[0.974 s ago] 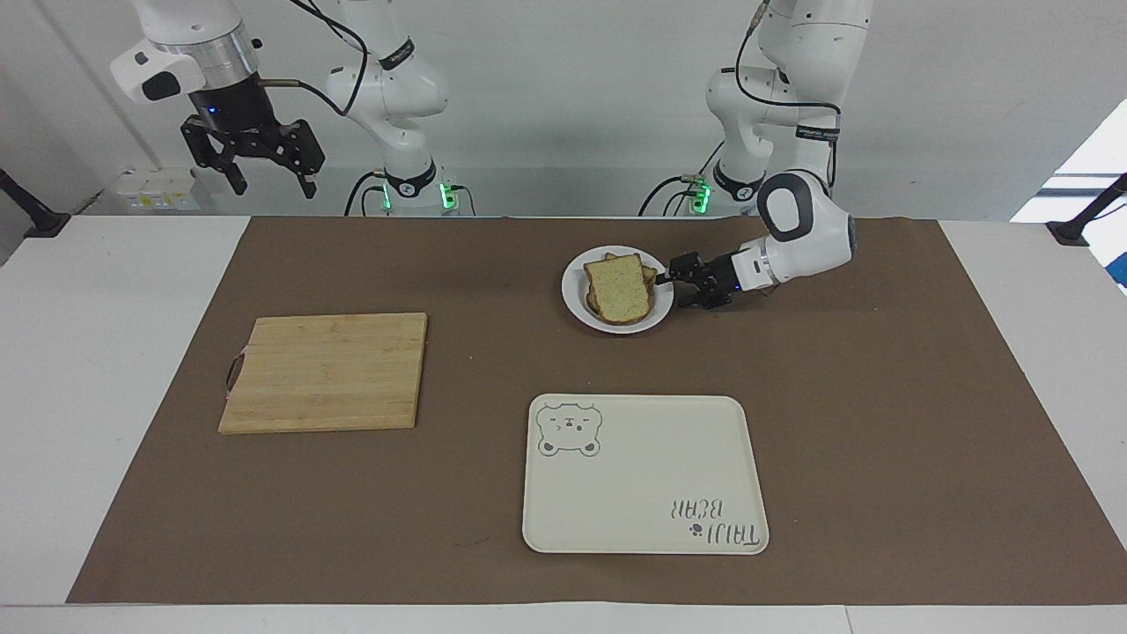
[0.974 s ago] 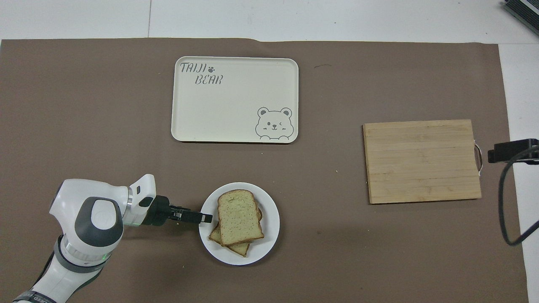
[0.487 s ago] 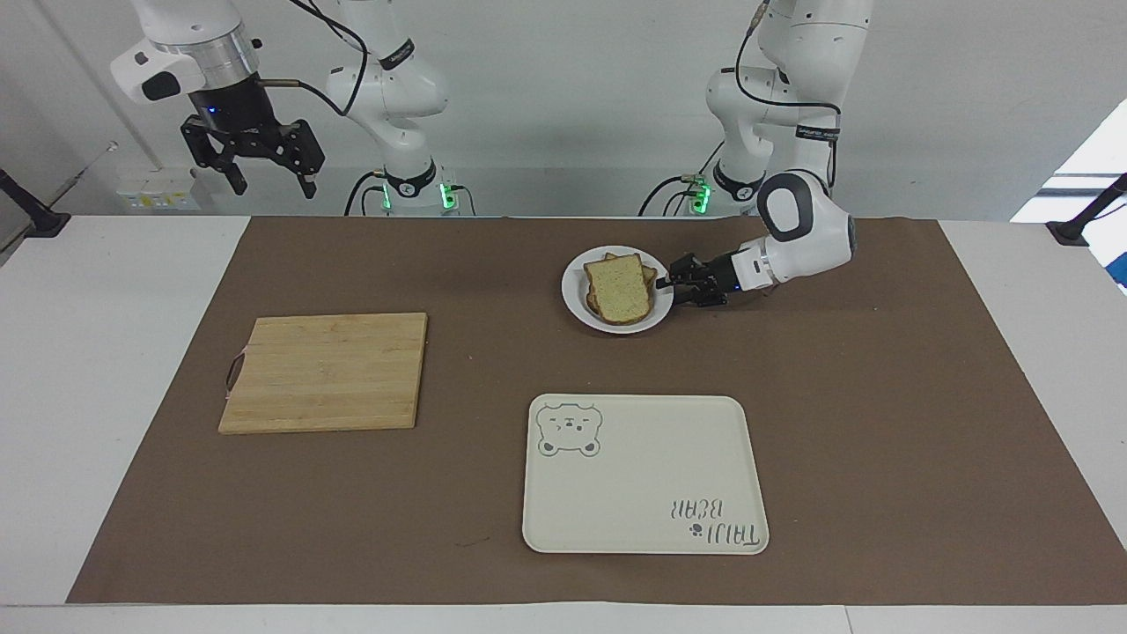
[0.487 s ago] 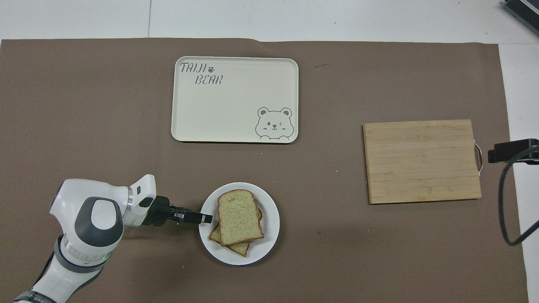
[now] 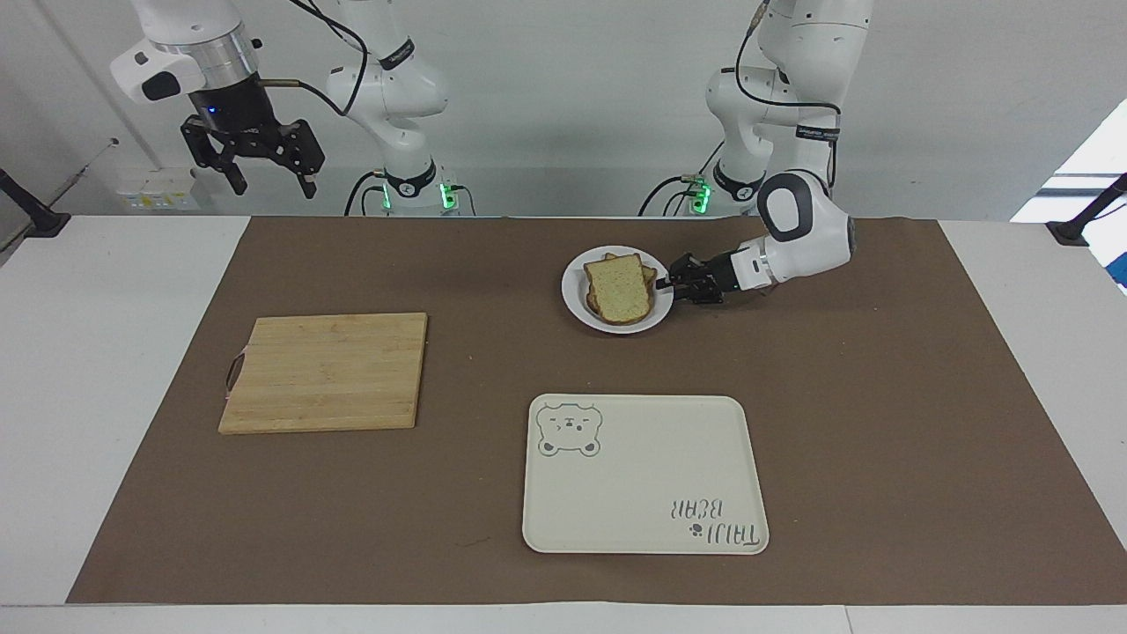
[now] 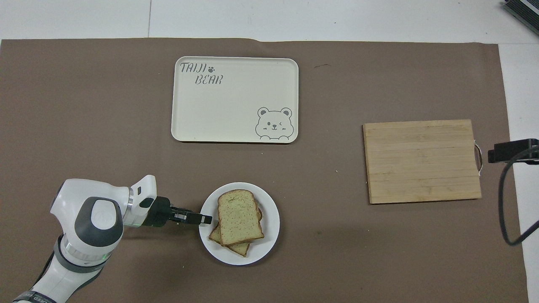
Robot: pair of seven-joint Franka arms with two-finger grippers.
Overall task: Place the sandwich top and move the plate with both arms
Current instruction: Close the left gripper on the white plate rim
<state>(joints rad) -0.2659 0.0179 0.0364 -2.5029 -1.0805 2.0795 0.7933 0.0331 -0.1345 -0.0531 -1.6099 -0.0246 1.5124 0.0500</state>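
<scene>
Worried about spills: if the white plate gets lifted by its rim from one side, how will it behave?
The plate looks rigid and shallow, so it would probably tilt toward its unsupported side. The top bread slice lies loose and askew on the lower slice, so it may slide. The glossy rim could slip.

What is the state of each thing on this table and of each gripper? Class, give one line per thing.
sandwich top: lying flat on the lower slice, on the plate.
plate: resting on the mat, its rim between the left gripper's fingers.
left gripper: low, at the plate's rim.
right gripper: open, raised, waiting, holding nothing.
tray: nothing on it.
cutting board: nothing on it.
</scene>
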